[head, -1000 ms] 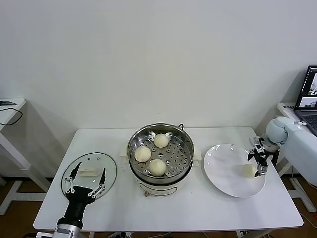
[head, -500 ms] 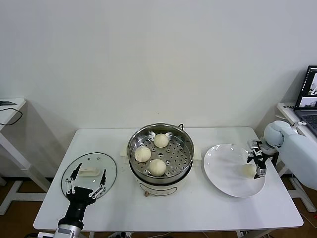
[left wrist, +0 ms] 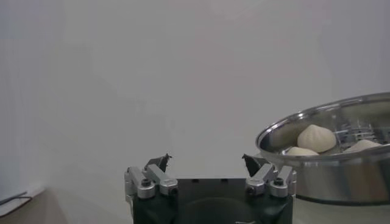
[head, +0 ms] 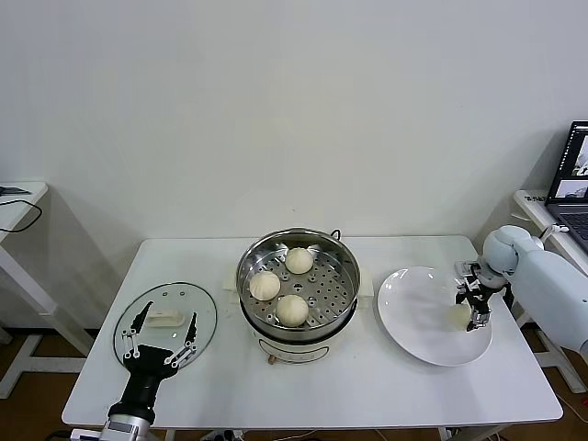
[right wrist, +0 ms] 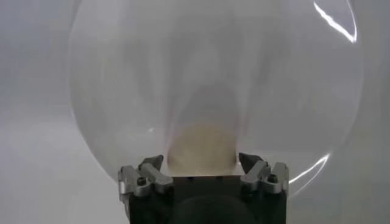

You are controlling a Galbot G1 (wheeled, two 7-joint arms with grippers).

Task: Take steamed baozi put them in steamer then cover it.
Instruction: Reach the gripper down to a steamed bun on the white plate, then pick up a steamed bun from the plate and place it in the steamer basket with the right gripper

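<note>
The steel steamer (head: 299,285) stands mid-table with three cream baozi (head: 292,310) on its perforated tray; it also shows in the left wrist view (left wrist: 329,155). A fourth baozi (head: 460,315) lies on the white plate (head: 418,317) at the right. My right gripper (head: 476,306) is open over that bun, its fingers to either side; the bun (right wrist: 201,148) sits between the open jaws of the right gripper (right wrist: 201,162). The glass cover (head: 165,322) with its white handle lies flat at the left. My left gripper (head: 161,342) is open above the lid's near edge; it shows open and empty in the left wrist view (left wrist: 206,161).
The white table (head: 367,386) ends close to the plate at the right. A laptop (head: 574,179) sits on a side desk at far right. Another desk edge (head: 18,197) is at far left.
My right gripper has moved a little left and down over the plate's baozi. The left arm, the lid and the steamer have not moved.
</note>
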